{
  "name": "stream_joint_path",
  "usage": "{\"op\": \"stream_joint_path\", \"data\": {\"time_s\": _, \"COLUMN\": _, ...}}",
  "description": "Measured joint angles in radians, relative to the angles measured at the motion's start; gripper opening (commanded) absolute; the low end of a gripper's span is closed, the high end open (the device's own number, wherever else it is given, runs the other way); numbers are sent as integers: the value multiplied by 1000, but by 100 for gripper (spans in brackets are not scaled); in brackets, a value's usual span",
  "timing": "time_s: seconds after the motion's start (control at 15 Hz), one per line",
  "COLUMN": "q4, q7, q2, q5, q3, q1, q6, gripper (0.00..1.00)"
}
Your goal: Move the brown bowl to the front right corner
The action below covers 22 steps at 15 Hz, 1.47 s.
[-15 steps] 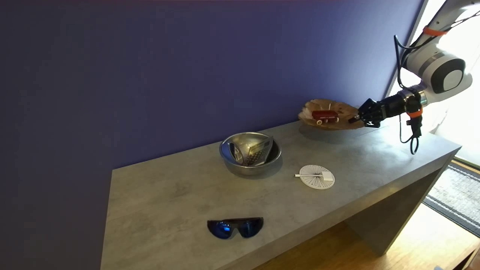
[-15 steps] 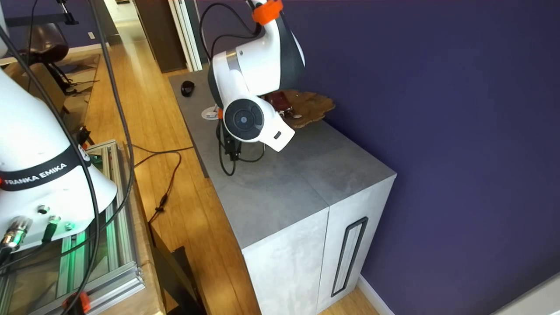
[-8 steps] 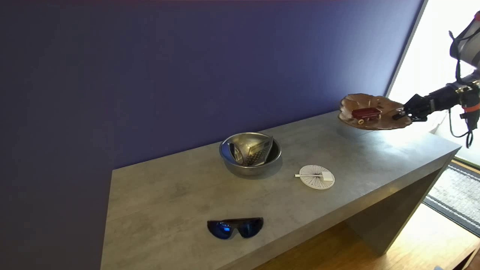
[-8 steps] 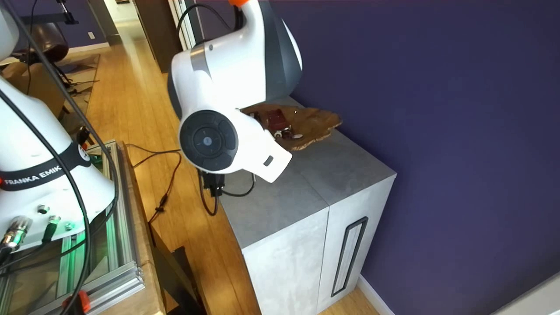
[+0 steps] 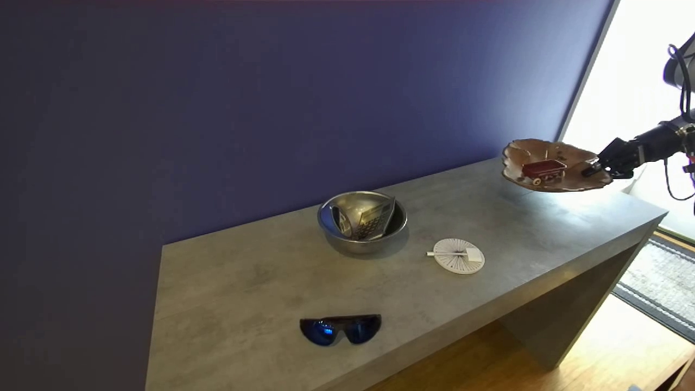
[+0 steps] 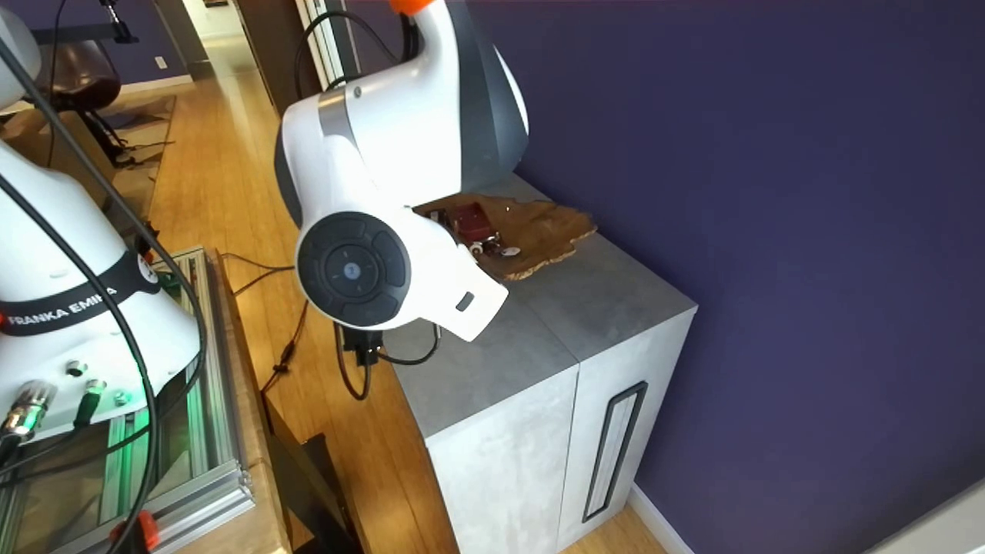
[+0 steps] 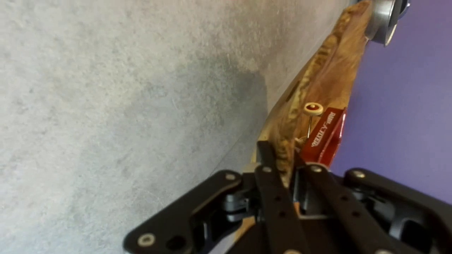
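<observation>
We note the gripper point(image 7: 283, 160) clamped on the brown bowl point(image 5: 574, 163) by its rim (presumably easiest purchase), seemingly raised over the grey tabletop point(image 5: 412, 296) near the wall point(image 5: 326, 108), open-side-up, likely to keep the red toy wagon point(image 5: 543, 170) aboard.

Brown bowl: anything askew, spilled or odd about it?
One oddity: a red toy wagon sits inside the brown bowl, though the task mentions no wagon. The gripper pinches just one edge of the bowl, so the wagon might slide. No spill shows.
</observation>
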Motion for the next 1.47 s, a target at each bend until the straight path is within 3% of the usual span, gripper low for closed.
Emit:
{"op": "stream_joint_path", "data": {"time_s": 0.2, "q4": 42, "q7": -55, "q2": 25, "q5": -65, "q3": -3, "q1": -23, "q6": -11, "gripper": 3}}
{"op": "stream_joint_path", "data": {"time_s": 0.67, "q4": 257, "q7": -51, "q2": 119, "q5": -444, "q3": -21, "q1": -156, "q6": -189, "gripper": 3}}
{"op": "stream_joint_path", "data": {"time_s": 0.73, "q4": 297, "q7": -36, "q2": 145, "q5": -482, "q3": -19, "q1": -173, "q6": -222, "gripper": 11}}
{"op": "stream_joint_path", "data": {"time_s": 0.8, "q4": 335, "q7": -20, "q2": 173, "q5": -507, "q3": -14, "q1": -190, "q6": -259, "gripper": 11}}
{"op": "stream_joint_path", "data": {"time_s": 0.93, "q4": 387, "q7": -5, "q2": 219, "q5": -521, "q3": -2, "q1": -209, "q6": -297, "gripper": 11}}
{"op": "stream_joint_path", "data": {"time_s": 1.0, "q4": 399, "q7": -4, "q2": 233, "q5": -521, "q3": 1, "q1": -209, "q6": -300, "gripper": 3}}
{"op": "stream_joint_path", "data": {"time_s": 1.47, "q4": 474, "q7": -14, "q2": 273, "q5": -530, "q3": 24, "q1": -247, "q6": -338, "gripper": 3}}
